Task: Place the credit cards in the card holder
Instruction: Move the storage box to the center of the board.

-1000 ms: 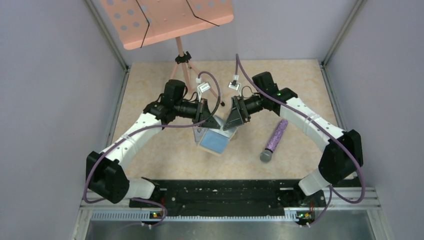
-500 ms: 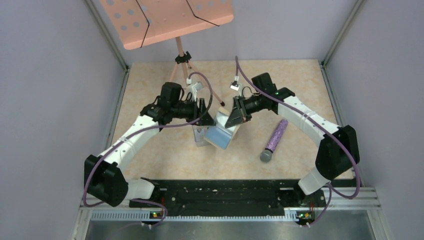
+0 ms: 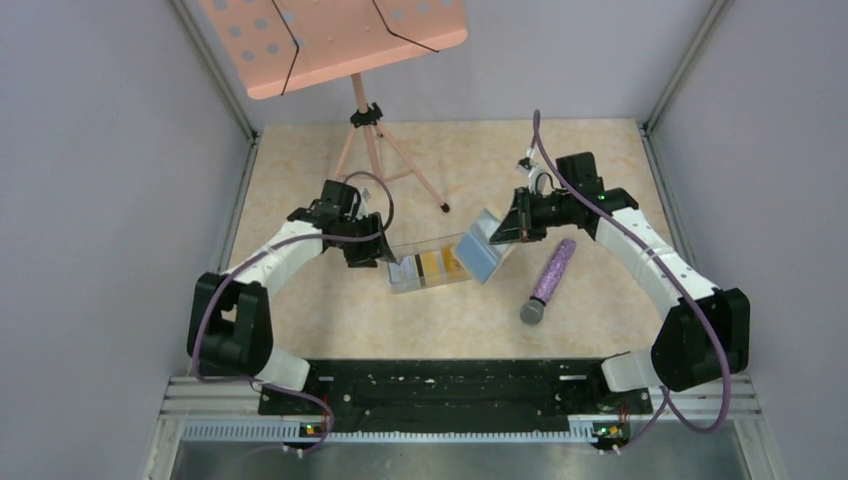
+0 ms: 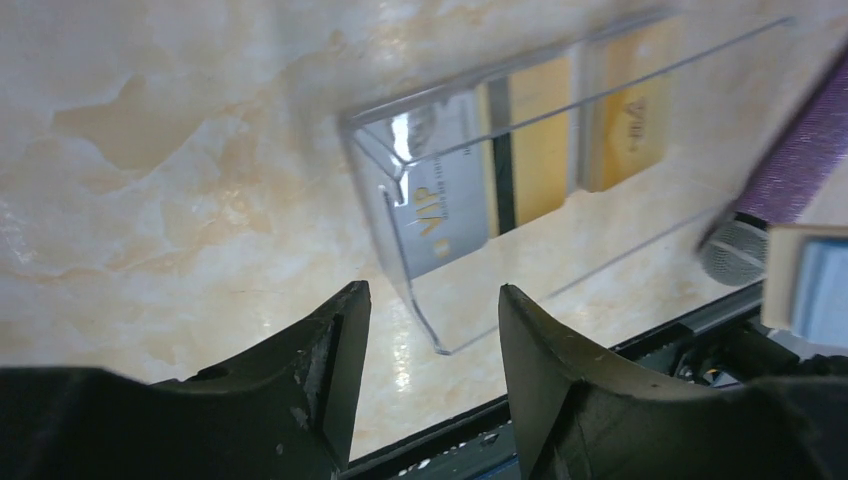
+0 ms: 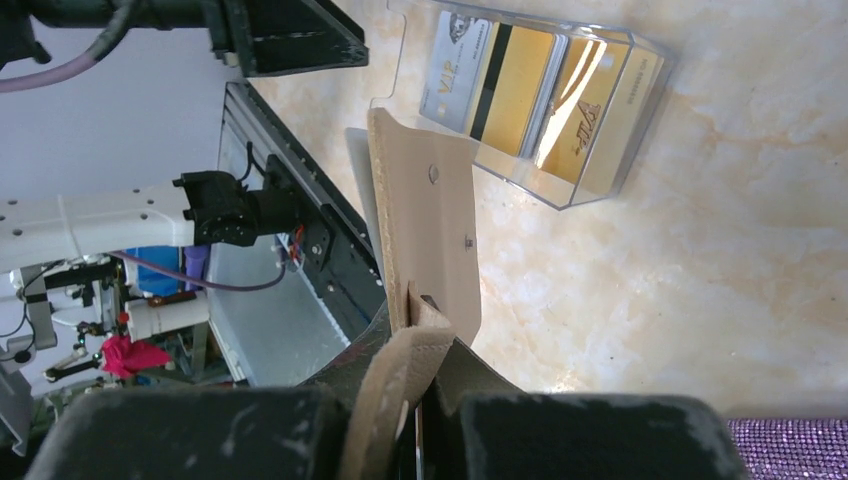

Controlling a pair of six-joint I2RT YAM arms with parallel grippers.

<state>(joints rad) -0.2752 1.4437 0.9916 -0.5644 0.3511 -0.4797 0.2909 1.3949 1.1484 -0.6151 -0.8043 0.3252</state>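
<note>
The tan card holder [image 5: 425, 230] hangs on edge above the table, its light blue inside [image 3: 481, 254] facing the top camera. My right gripper [image 5: 435, 322] is shut on its edge and strap. The credit cards, a silver VIP one [image 4: 448, 200] and gold ones [image 4: 540, 140], lie inside a clear plastic box [image 3: 430, 268] on the table. My left gripper [image 4: 432, 302] stands open and holds nothing, just short of the box's left end. In the top view the left gripper [image 3: 377, 247] is left of the box and the right gripper [image 3: 512, 228] is at its right end.
A purple glitter microphone [image 3: 550, 281] lies right of the box. A music stand's tripod [image 3: 372, 150] rises at the back, with its pink desk [image 3: 330, 40] overhead. Metal rails [image 3: 245, 190] edge the table, and the arms' black base rail [image 3: 440, 385] runs along the front.
The left gripper opened, let go of the card holder and drew back left. The right gripper shut on the holder and carried it right, uncovering the clear box.
</note>
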